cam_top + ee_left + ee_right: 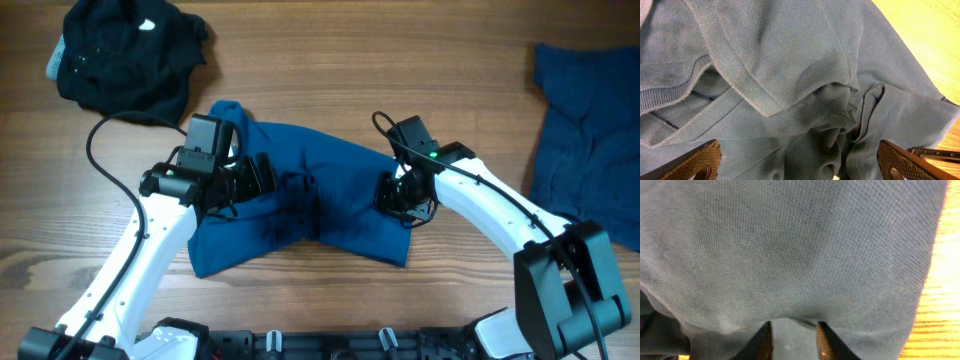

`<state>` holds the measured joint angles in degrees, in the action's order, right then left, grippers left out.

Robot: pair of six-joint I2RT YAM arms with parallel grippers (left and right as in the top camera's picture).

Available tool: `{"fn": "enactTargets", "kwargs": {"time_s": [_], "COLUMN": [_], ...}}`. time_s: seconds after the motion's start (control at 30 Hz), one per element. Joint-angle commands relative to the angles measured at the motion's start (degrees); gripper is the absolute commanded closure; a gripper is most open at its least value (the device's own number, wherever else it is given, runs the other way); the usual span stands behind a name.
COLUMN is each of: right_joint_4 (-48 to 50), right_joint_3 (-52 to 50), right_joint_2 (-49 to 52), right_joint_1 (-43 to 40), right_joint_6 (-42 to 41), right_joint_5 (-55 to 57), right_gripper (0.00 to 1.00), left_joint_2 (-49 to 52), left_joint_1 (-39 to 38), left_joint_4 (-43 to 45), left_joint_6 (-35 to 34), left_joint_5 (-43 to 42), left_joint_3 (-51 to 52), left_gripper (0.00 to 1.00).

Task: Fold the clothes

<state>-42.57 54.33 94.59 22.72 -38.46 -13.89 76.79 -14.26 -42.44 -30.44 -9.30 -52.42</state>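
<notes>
Now: I see the blue polo shirt (300, 215) lying crumpled mid-surface (400, 70), with both arms over it. Left jaws are spread wide above the collar folds. Right jaws are narrowly parted at a fold near the shirt's right edge, bare wood just beyond. Black garment (130, 55) sits near the shirt's far-left corner. Darker blue garment (585, 130) lies well apart at right, open wood between.

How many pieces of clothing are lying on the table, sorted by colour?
Black garment: 1
Medium-blue shirt: 1
Dark-blue garment: 1
Total: 3
</notes>
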Motion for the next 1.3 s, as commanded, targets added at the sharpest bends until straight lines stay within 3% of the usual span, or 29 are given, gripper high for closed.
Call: {"fn": "enactTargets", "kwargs": {"time_s": [0.0, 0.07, 0.13, 0.23, 0.67, 1.27], "right_joint_4": [1.18, 1.22, 1.25, 1.38, 1.33, 5.62], "right_joint_3": [-0.57, -0.59, -0.61, -0.61, -0.61, -0.59], "right_joint_2": [-1.03, -1.01, -0.83, 0.72, 8.20, 8.55], "right_joint_1": [0.02, 0.04, 0.04, 0.04, -0.90, -15.82], "right_joint_6": [2.01, 2.40, 3.21, 4.09, 3.96, 9.22], "right_joint_5": [-0.17, -0.35, -0.31, 0.39, 2.36, 10.75], "right_gripper": [0.66, 0.66, 0.72, 0.96, 0.96, 0.96], "left_joint_2": [-1.16, -1.16, -1.16, -1.16, -1.16, -1.16], "left_joint_1": [0.28, 0.28, 0.31, 0.31, 0.31, 0.31], "left_joint_4": [0.15, 0.17, 0.35, 0.70, 1.05, 1.90], "left_joint_6": [1.31, 1.31, 1.29, 1.29, 1.31, 1.79], "left_joint_5": [-1.16, -1.36, -1.36, -1.36, -1.33, -1.31], "left_joint_3": [0.31, 0.31, 0.31, 0.31, 0.31, 0.31], "left_gripper": [0.00, 0.00, 0.00, 0.00, 0.00, 0.00]}}
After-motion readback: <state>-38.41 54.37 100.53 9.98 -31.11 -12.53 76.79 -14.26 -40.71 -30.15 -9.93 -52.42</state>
